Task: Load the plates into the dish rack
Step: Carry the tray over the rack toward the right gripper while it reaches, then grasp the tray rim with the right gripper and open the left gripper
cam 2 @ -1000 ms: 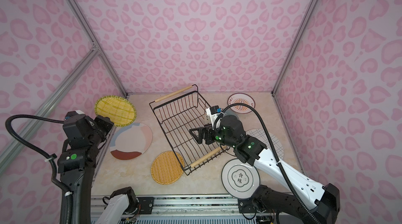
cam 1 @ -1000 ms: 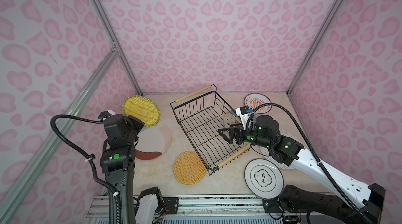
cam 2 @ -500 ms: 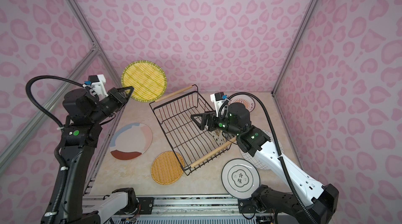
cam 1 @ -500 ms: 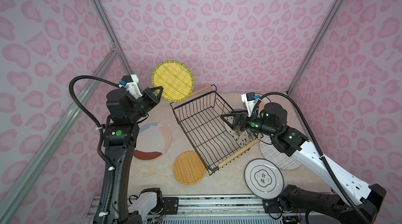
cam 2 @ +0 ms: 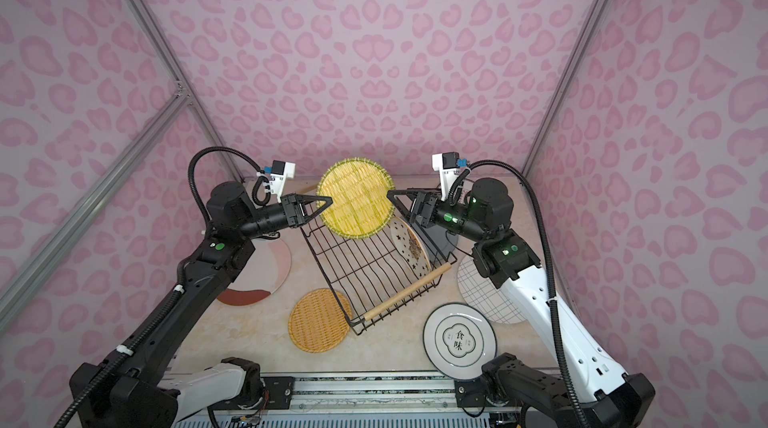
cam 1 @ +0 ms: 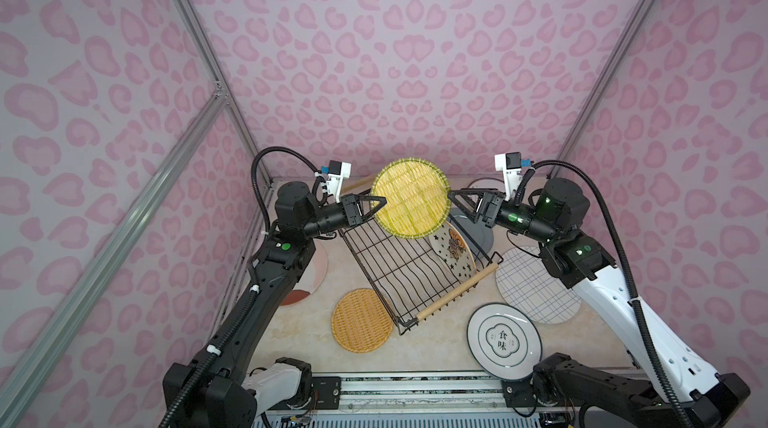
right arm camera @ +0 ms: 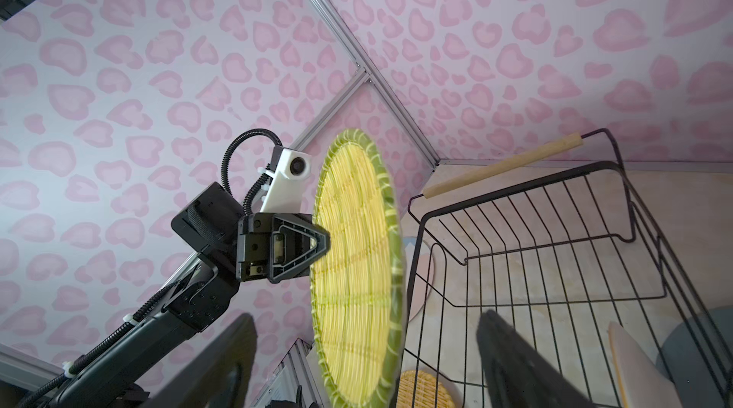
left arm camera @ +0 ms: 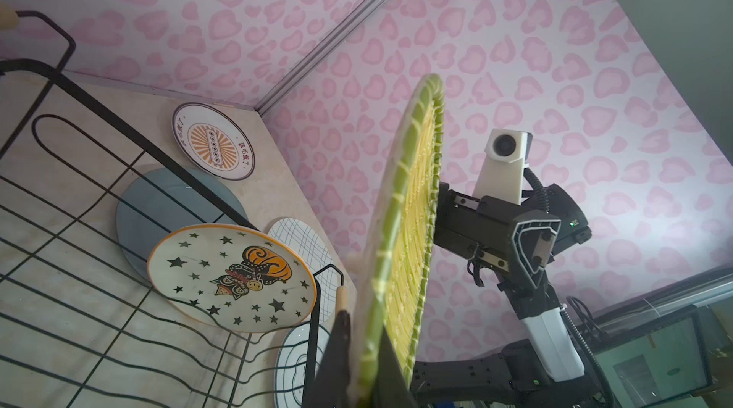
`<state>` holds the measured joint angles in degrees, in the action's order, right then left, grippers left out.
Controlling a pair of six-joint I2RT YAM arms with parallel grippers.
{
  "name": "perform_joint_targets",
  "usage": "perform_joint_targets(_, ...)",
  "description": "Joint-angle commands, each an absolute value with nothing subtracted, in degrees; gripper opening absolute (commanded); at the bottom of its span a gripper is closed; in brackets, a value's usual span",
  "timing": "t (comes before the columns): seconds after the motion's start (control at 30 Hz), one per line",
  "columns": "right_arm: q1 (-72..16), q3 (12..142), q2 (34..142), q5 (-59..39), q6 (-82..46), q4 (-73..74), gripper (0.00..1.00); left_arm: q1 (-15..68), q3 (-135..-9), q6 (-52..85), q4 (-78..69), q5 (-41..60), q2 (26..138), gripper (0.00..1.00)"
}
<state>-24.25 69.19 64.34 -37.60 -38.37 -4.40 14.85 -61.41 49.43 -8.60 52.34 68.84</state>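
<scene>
A: Where is the round yellow woven plate with the green rim (cam 1: pixel 409 197) hanging?
B: It is standing on edge in the air over the far end of the black wire dish rack with pale wooden rod handles (cam 1: pixel 457 291). The left gripper (cam 1: pixel 381 201) is clamping its left rim.
A: And the right gripper (cam 1: pixel 452 194)?
B: Its jaws are standing wide apart, with the plate's opposite rim lying between them in the right wrist view. Whether they are touching it, I cannot tell.
A: Is anything sitting in the rack?
B: The white star-patterned plate (cam 1: pixel 451 247) is leaning inside, against its right wall. The orange woven plate (cam 1: pixel 361 320), the grid-lined plate (cam 1: pixel 536 284) and the plate with Chinese characters (cam 1: pixel 503 340) are lying flat on the table (cam 1: pixel 299 334) around the rack's near end
</scene>
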Motion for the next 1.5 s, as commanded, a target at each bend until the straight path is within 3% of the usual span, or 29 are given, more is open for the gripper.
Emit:
perform_joint_targets(0.0, -24.4, 68.7, 64.7, -37.8, -37.6, -7.3, 0.77, 15.5, -60.8, 49.1, -16.3, 56.3, 70.2, 0.04)
perform_joint_targets(0.13, -26.2, 68.1, 64.6, -36.1, -36.9, -7.9, 0.68, 15.6, -59.6, 50.1, -18.0, 57.5, 71.4, 0.04)
perform_joint_targets(0.47, -28.2, 71.1, 68.1, -34.8, -35.8, -9.3, 0.33, 15.6, -58.5, 48.5, -16.8, 57.9, 70.4, 0.04)
perform_joint_targets(0.6, -28.3, 70.6, 68.3, -34.0, -37.8, -7.3, 0.28, 15.6, -58.4, 47.5, -15.7, 57.5, 70.5, 0.04)
perform_joint_targets(0.77, -28.6, 68.8, 68.6, -33.3, -41.2, -4.0, 0.10, 15.6, -58.6, 46.3, -14.3, 56.8, 71.0, 0.04)
perform_joint_targets(0.93, -30.1, 68.8, 68.7, -33.5, -41.3, -4.5, 0.00, 15.6, -59.1, 45.1, -12.6, 56.2, 71.4, 0.04)
perform_joint_targets(0.97, -30.3, 68.9, 68.7, -33.3, -41.0, -5.1, 0.00, 15.4, -59.2, 44.9, -12.1, 56.1, 71.5, 0.20)
perform_joint_targets(1.07, -30.4, 69.5, 67.9, -31.4, -39.0, -7.7, 0.00, 15.0, -58.6, 45.7, -12.4, 55.4, 71.2, 1.00)
perform_joint_targets(1.3, -29.1, 71.8, 64.4, -26.0, -33.6, -15.7, 0.00, 14.8, -58.6, 42.3, -12.4, 54.4, 62.8, 0.98)
perform_joint_targets(1.47, -30.5, 76.7, 64.1, -17.5, -26.2, -27.1, 0.00, 14.8, -60.3, 30.8, 3.6, 44.5, 56.7, 0.98)
